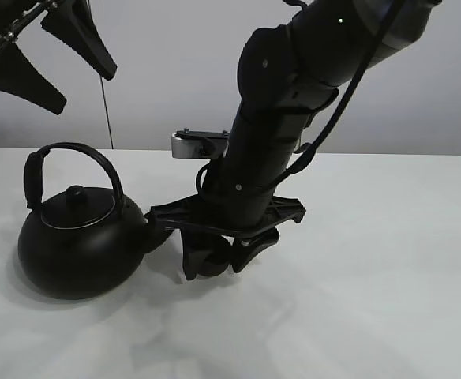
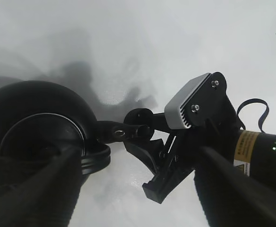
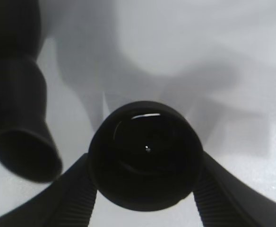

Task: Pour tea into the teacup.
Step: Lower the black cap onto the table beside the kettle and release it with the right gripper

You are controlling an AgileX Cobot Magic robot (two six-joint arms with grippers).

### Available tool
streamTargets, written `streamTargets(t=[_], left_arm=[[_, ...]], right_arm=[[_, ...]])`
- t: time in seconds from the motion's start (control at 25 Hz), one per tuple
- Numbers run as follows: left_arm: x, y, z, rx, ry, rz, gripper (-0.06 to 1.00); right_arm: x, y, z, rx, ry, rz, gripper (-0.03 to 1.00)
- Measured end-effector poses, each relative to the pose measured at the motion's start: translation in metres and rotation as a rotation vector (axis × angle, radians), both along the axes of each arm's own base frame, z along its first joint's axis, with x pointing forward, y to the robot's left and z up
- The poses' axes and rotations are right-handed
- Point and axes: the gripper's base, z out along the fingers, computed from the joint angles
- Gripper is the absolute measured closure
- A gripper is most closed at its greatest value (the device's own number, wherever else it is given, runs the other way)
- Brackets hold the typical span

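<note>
Right hand (image 1: 219,259) closed round the small, round, matte black handleless teacup (image 3: 145,161), one finger each side of its wall. Cup looks to rest on the white bench (image 1: 388,276), just beside the spout (image 3: 24,161) of the big round black kettle (image 1: 76,245). Left hand (image 1: 88,91) wide open, empty, high above kettle. No tea stream visible; can't tell if cup holds any liquid, inside too dark. Cup prob. light, rigid, likely brittle, smooth-sided so could slip: side grip on the wall looks right, w/ moderate squeeze. Kettle prob. heavy, esp. if full; take it at top of arched handle (image 1: 73,148), expect swing & sloshing when tipped.
</note>
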Motion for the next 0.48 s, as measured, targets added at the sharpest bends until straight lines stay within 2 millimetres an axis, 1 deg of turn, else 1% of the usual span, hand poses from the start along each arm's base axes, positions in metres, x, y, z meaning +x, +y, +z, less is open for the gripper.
streamTargets(t=[0.08, 0.4, 0.48], left_arm=[[0.0000, 0.0000, 0.0000, 0.000, 0.000, 0.000, 0.45], [0.0001, 0.0000, 0.0000, 0.000, -0.001, 0.001, 0.45], [0.0001, 0.0000, 0.0000, 0.000, -0.001, 0.001, 0.45]], right_arm=[[0.0015, 0.0010, -0.0031, -0.003, 0.003, 0.001, 0.57], [0.0076, 0.0016, -0.0010, -0.009, -0.066, 0.026, 0.57], [0.0079, 0.0016, -0.0033, -0.014, -0.065, 0.028, 0.57]])
